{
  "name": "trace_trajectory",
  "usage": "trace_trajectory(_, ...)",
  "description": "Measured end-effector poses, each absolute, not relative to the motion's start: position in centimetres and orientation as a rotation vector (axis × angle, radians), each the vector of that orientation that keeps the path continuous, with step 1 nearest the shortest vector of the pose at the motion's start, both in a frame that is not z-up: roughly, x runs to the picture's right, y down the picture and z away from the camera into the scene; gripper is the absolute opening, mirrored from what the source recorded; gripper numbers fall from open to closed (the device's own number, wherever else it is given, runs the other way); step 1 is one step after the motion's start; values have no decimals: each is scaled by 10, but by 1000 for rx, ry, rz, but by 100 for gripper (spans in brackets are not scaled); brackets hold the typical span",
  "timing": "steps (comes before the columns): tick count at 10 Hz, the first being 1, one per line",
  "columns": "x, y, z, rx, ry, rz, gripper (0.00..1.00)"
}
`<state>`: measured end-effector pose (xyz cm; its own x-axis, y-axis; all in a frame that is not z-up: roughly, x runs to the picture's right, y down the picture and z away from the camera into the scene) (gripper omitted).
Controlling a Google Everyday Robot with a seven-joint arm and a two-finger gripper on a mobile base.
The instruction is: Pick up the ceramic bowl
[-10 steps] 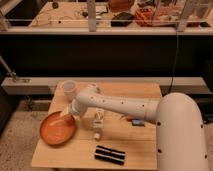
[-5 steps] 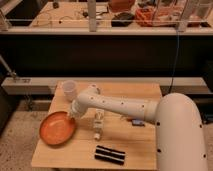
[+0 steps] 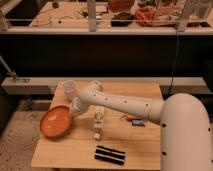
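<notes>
The ceramic bowl (image 3: pixel 55 122) is a wide, shallow orange dish at the left edge of the wooden table (image 3: pixel 140 150), partly past that edge. My gripper (image 3: pixel 75 111) is at the end of the white arm, right at the bowl's right rim and touching or overlapping it. The gripper's end is hidden behind the wrist and the bowl's edge. A small translucent white cup (image 3: pixel 69 89) stands just behind the gripper.
A white bottle-like object (image 3: pixel 98 123) lies near the table's middle. A black striped item (image 3: pixel 110 154) lies near the front edge. A small orange and blue object (image 3: pixel 135 120) lies under the arm. A dark counter with a railing stands behind the table.
The bowl sits slightly higher in view than before, and the gripper stays at its right rim. The other objects have not moved.
</notes>
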<state>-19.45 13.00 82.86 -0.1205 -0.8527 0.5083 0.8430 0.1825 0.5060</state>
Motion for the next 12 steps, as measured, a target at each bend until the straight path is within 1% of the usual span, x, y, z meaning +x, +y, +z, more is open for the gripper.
trace_trajectory(3, -185, 125, 824, 20, -880, -1451, 0)
trace_trajectory(6, -186, 131, 829, 15, -885, -1485, 0)
trace_trajectory(9, -179, 126, 821, 20, -885, -1499, 0)
trace_trajectory(12, -180, 131, 823, 28, -895, -1536, 0)
